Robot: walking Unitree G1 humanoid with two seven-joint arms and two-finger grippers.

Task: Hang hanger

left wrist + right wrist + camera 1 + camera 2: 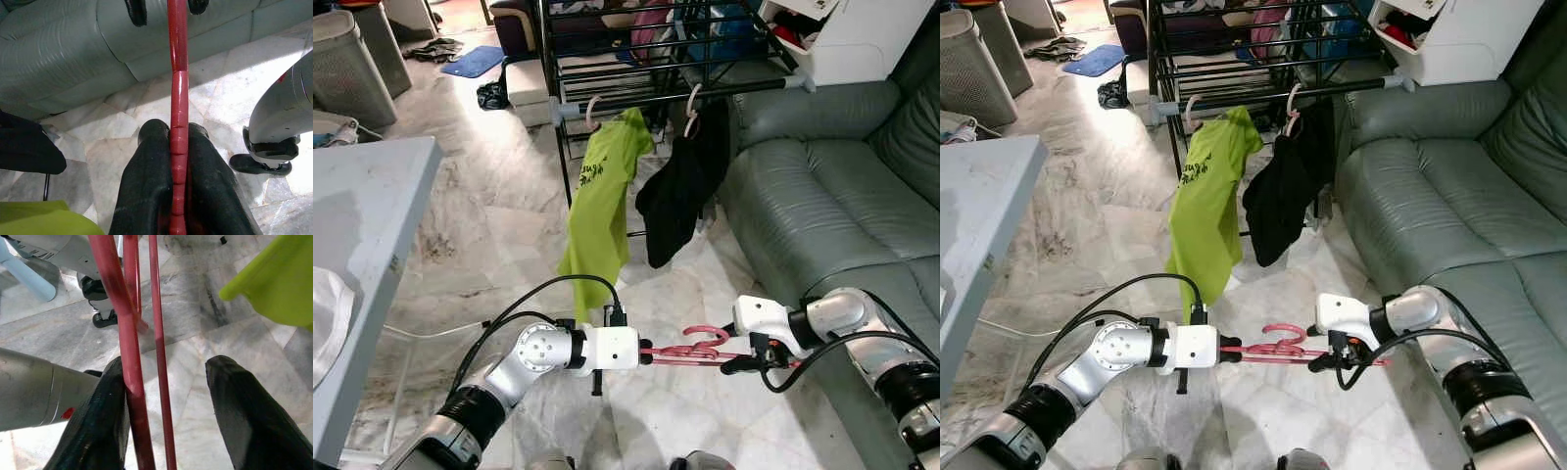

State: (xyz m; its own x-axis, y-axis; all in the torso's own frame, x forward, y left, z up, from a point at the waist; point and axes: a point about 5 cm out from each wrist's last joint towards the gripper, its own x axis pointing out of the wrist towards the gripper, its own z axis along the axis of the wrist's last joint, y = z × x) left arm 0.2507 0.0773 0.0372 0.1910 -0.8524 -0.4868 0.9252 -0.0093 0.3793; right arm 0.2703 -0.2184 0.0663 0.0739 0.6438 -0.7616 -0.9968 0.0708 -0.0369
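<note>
Left eye view has both arms reaching in low over the marble floor, meeting in the middle with a red hanger held level between them. The left tool is clamped on one end of the hanger; in the left wrist view its two black fingers press tight against either side of the red bar. The right tool sits at the hanger's other end, just below the hook. In the right wrist view its fingers stand apart, with the hanger's red bars lying against one finger and a clear gap to the other, so it is not gripping. Beyond the hanger stands a black rack with a rail across its front. Two garments hang from that rail on hangers: a lime shirt on the left and a black garment just beside it on the right, both dropping toward the floor. A grey-green sofa runs along the right side, close to the right arm. A pale surface fills the left edge, well apart from the hanger. Farther back on the floor lie a blue mat and a grey basket.
</note>
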